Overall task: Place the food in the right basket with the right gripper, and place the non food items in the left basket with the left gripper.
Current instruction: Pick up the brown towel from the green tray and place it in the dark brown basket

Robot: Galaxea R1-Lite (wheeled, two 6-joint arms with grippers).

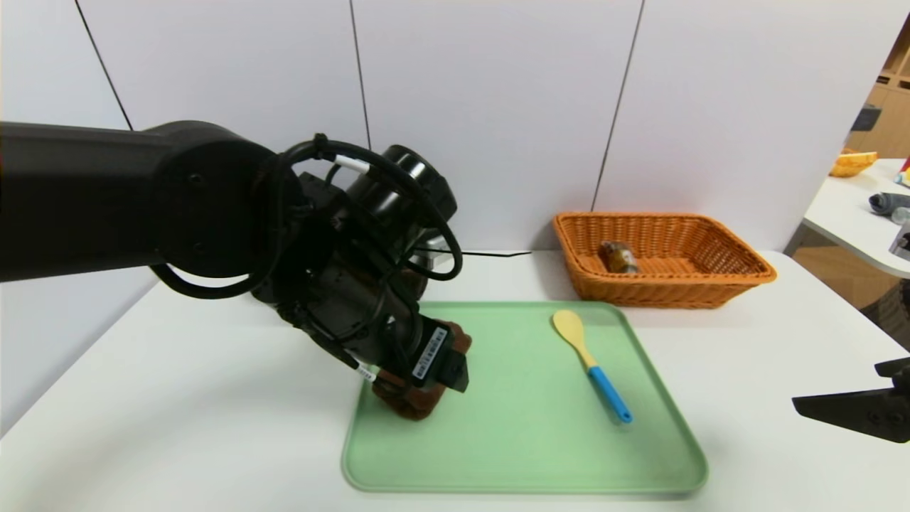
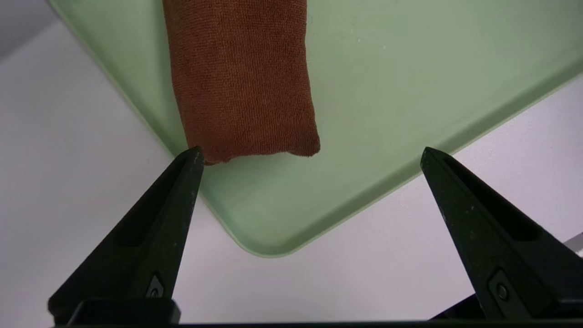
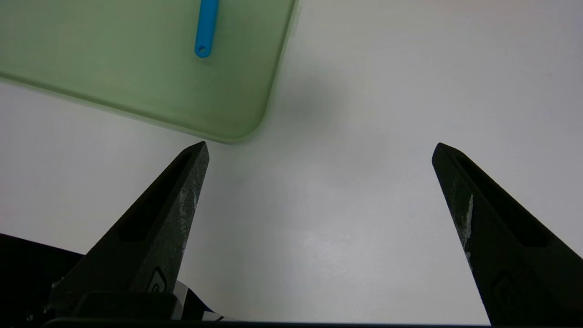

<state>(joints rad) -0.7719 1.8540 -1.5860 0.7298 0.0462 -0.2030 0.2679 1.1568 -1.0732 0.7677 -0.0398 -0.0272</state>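
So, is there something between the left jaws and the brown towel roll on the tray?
Nothing visible. The left gripper is open just short of the brown towel roll, which lies alone on its part of the green tray. The spoon lies apart, farther right.

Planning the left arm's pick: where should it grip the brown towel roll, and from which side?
Grip the brown towel roll across its middle, from above, one finger on each long side. It lies flat on the green tray, and the open left hand hangs by its near end.

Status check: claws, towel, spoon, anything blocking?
Left claw open over towel. Right claw open, parked. Spoon on tray. Nothing blocking.
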